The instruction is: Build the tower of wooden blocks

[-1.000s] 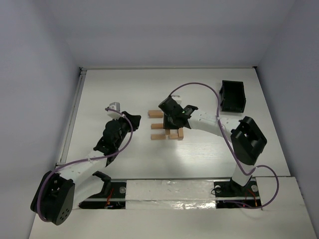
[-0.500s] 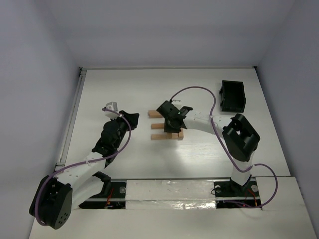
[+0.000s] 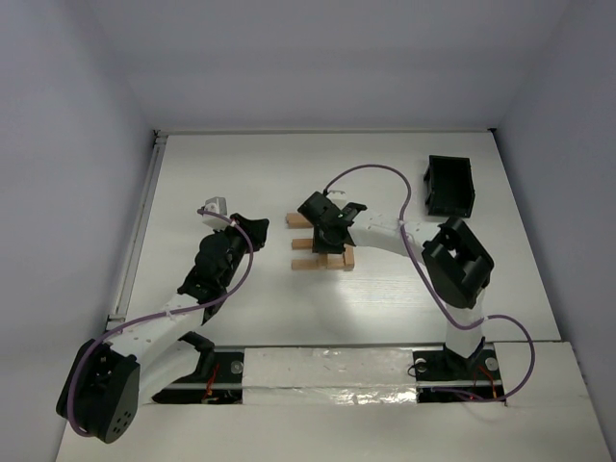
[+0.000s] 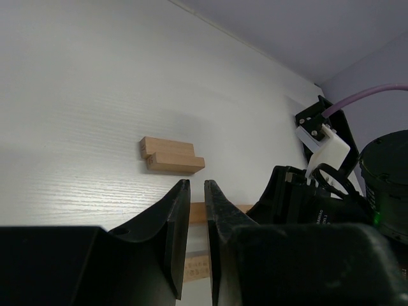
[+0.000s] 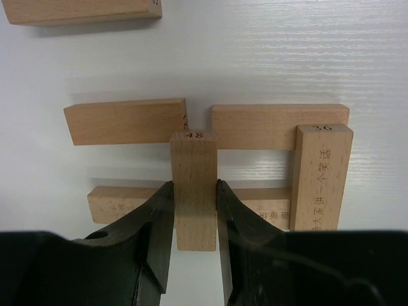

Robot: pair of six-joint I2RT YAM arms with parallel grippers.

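The wood block tower [image 3: 325, 258] is a low layer of light-tan blocks at the table's middle. In the right wrist view two blocks [image 5: 126, 121] lie end to end, another [image 5: 115, 203] lies parallel nearer me, and block 36 [image 5: 320, 178] lies crosswise over them on the right. My right gripper [image 5: 194, 191] is shut on block 48 [image 5: 193, 159], held crosswise over the base blocks, left of block 36; whether it touches them I cannot tell. My left gripper [image 4: 196, 191] is shut and empty, just left of the blocks, facing a loose block [image 4: 171, 155].
A small black plastic box [image 3: 450, 185] stands at the back right. Loose blocks [image 3: 300, 220] lie just behind and left of the tower; one shows at the top of the right wrist view [image 5: 80, 11]. A raised rail [image 3: 140, 221] runs along the table's left edge.
My right gripper has moved a little down with block 48 over the base blocks. My left arm shifted slightly at first, then stayed still.
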